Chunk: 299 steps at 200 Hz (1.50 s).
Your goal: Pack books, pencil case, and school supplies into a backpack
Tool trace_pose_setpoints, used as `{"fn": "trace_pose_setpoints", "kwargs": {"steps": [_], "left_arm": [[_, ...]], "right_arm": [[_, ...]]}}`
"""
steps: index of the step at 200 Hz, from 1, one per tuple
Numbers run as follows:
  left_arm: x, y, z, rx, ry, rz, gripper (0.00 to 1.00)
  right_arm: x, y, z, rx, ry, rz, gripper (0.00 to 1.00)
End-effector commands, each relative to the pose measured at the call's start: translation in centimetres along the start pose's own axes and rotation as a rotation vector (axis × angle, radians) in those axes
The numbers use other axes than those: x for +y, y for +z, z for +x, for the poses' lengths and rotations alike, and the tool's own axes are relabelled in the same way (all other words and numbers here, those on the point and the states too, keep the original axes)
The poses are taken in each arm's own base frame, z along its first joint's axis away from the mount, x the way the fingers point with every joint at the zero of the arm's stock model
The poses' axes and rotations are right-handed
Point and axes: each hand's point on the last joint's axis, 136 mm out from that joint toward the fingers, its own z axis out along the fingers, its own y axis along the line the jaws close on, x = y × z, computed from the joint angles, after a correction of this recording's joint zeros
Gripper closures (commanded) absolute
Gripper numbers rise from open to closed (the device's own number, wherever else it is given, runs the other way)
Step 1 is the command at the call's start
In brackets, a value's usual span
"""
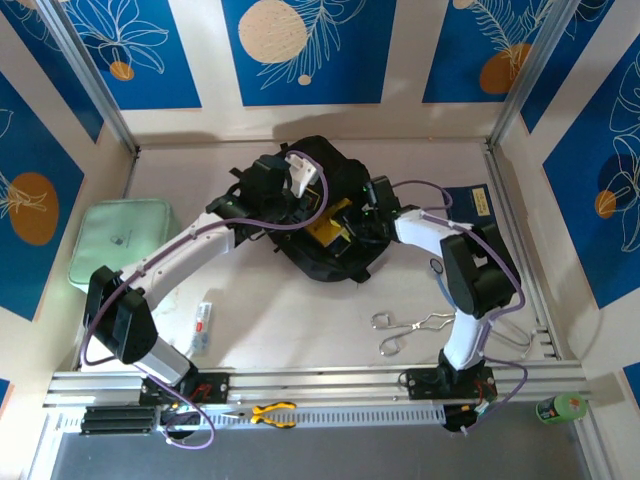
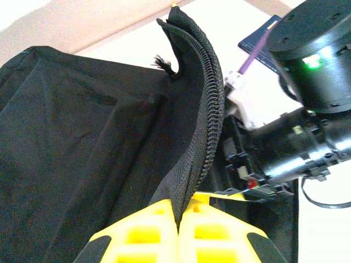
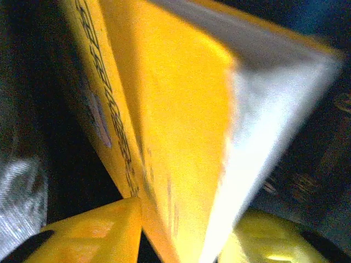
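Walls (image 1: 300, 50): I see cream boards with deep blue panels, each with white leaf outlines and orange or pale discs, closing the far, left and right sides.

Table (image 1: 300, 310): a pale, plain top, with a metal rail (image 1: 330, 382) along the near edge where both arms are bolted.

Backpack (image 1: 330, 262): black soft fabric, lying at the middle of the table towards the far side, its mouth open upward. From the left wrist I see matt woven cloth (image 2: 82, 137) and a zip edge with coarse black teeth standing up in a curve.

Pouch (image 1: 120, 245): mint green with rounded corners, flat at the left edge, well apart from the backpack.

Navy book (image 1: 470, 200): flat on the table just right of the backpack, towards the far side.

Yellow book (image 1: 325, 228): inside the backpack's mouth. From the right wrist I see its yellow cover (image 3: 175, 109) and white page edge, blurred.

Left gripper (image 2: 178, 211): I see the yellow fingers pinched tight on the backpack's zip edge.

Right gripper (image 3: 181, 235): its fingers straddle the yellow book. I cannot tell whether they grip it or stand loose.

Tongs (image 1: 412, 330): bare metal with loop handles, near right on the table.

Pliers (image 1: 272, 412): yellow-handled, on the rail.

Tube (image 1: 203, 325): small and white, near left.
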Motion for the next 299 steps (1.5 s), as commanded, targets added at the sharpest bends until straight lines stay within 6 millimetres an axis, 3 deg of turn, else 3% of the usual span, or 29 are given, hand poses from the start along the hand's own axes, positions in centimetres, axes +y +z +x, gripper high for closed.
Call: {"fn": "trace_pose_setpoints", "kwargs": {"steps": [1, 33, 68, 112, 142, 153, 166, 175, 183, 196, 213, 240, 270, 299], "left_arm": [[0.0, -1.6, -2.6, -0.104, 0.000, 0.007, 1.00], [-0.5, -1.1, -1.4, -0.070, 0.004, 0.040, 1.00], [0.7, -1.1, 1.3, 0.010, 0.041, -0.026, 1.00], [4.7, -4.4, 4.5, 0.086, 0.036, -0.152, 1.00], [5.1, -6.4, 5.8, 0.089, 0.011, -0.148, 1.00], [4.7, -6.8, 6.0, 0.084, 0.000, -0.121, 0.86], [3.9, -7.1, 6.2, 0.084, -0.013, -0.079, 0.47], [3.4, -7.4, 6.3, 0.084, -0.018, -0.054, 0.29], [3.1, -7.7, 6.3, 0.079, -0.019, -0.042, 0.18], [2.8, -8.3, 6.4, 0.067, -0.017, -0.029, 0.07], [2.8, -9.1, 6.2, 0.041, -0.012, -0.039, 0.00], [2.8, -9.7, 5.9, 0.016, -0.011, -0.041, 0.00], [3.4, -8.9, 5.9, 0.016, -0.044, -0.070, 0.00], [3.9, -7.5, 5.6, 0.021, -0.086, -0.085, 0.00]], "right_arm": [[0.1, -4.1, -0.1, -0.054, -0.026, 0.004, 0.51], [-1.8, -9.1, -0.8, -0.167, -0.046, 0.049, 0.40], [-4.3, -13.8, -3.9, -0.297, -0.034, 0.104, 0.34], [-6.3, -15.6, -9.6, -0.284, -0.021, 0.161, 0.33], [-8.5, -15.2, -14.3, -0.293, -0.045, 0.308, 0.33], [-9.7, -15.1, -16.2, -0.315, -0.032, 0.369, 0.32], [-10.9, -14.9, -18.3, -0.331, -0.011, 0.419, 0.31], [-11.7, -14.9, -19.5, -0.341, 0.012, 0.448, 0.30], [-12.2, -14.9, -20.6, -0.354, 0.020, 0.459, 0.28], [-13.1, -14.9, -22.0, -0.360, 0.048, 0.480, 0.23], [-14.2, -14.9, -23.3, -0.356, 0.067, 0.492, 0.19], [-16.2, -14.7, -24.4, -0.340, 0.119, 0.501, 0.17], [-17.9, -14.4, -24.6, -0.315, 0.166, 0.497, 0.17], [-18.8, -12.9, -24.0, -0.248, 0.199, 0.470, 0.19]]}}
